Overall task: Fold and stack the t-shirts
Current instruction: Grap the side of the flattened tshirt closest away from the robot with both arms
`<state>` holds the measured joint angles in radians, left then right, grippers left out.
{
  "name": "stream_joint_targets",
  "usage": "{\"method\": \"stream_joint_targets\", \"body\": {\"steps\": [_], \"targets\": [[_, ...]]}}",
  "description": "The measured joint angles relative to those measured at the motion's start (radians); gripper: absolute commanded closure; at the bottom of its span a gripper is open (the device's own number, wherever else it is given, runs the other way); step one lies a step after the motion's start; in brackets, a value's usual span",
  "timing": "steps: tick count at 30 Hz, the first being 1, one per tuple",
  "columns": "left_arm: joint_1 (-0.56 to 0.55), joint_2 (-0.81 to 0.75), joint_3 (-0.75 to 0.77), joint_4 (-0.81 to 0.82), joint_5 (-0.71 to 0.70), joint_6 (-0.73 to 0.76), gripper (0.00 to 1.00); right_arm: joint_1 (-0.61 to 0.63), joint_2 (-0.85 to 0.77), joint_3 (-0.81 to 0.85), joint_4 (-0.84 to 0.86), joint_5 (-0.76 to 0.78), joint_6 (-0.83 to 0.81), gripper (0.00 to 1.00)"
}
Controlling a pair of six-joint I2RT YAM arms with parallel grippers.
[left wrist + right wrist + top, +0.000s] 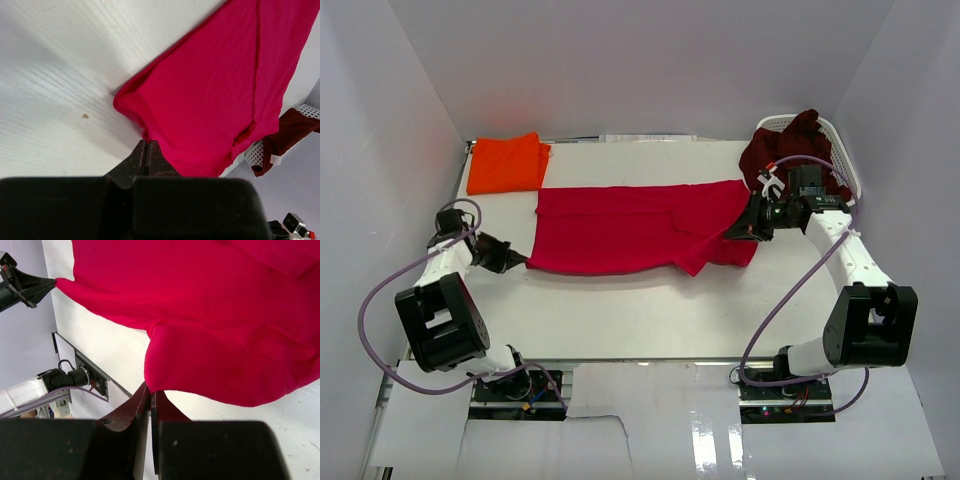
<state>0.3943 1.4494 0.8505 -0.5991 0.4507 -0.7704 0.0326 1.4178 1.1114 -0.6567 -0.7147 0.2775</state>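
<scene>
1. The red t-shirt (630,225) lay spread across the middle of the table (650,320), stretched sideways between the two arms. Its far edge ran fairly straight, and a loose fold bunched at its near right end.
2. The left gripper (516,259) sat at the shirt's near left corner. In the left wrist view its jaws (146,150) were pressed together on the very edge of the red t-shirt (215,90), with the rest of the cloth running away from the fingertips across the white surface.
3. The right gripper (742,228) sat at the shirt's right end. In the right wrist view its jaws (150,394) were pinched together on the lower tip of a hanging fold of the red t-shirt (225,315), and the cloth appeared lifted a little off the table there.
4. That same view showed the left gripper (47,284) at the far corner of the cloth.
5. The orange t-shirt (506,163) lay folded flat at the far left corner of the table, apart from the red one.
6. The maroon t-shirt (785,150) was heaped in the white basket (842,145) at the far right, just behind the right gripper, spilling over the rim.
</scene>
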Motion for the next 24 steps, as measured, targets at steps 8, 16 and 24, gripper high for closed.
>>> {"method": "stream_joint_targets", "body": {"steps": [8, 16, 24], "targets": [[-0.063, 0.040, 0.088, 0.006, -0.023, -0.026, 1.00, -0.010, 0.035, 0.060, 0.000, 0.009, -0.001, 0.92], [-0.066, 0.072, 0.130, 0.008, -0.033, -0.029, 1.00, -0.039, 0.081, 0.124, 0.000, 0.013, 0.000, 0.92], [-0.066, 0.102, 0.177, 0.008, -0.048, -0.027, 1.00, -0.061, 0.139, 0.179, 0.000, 0.017, 0.002, 0.92]]}}
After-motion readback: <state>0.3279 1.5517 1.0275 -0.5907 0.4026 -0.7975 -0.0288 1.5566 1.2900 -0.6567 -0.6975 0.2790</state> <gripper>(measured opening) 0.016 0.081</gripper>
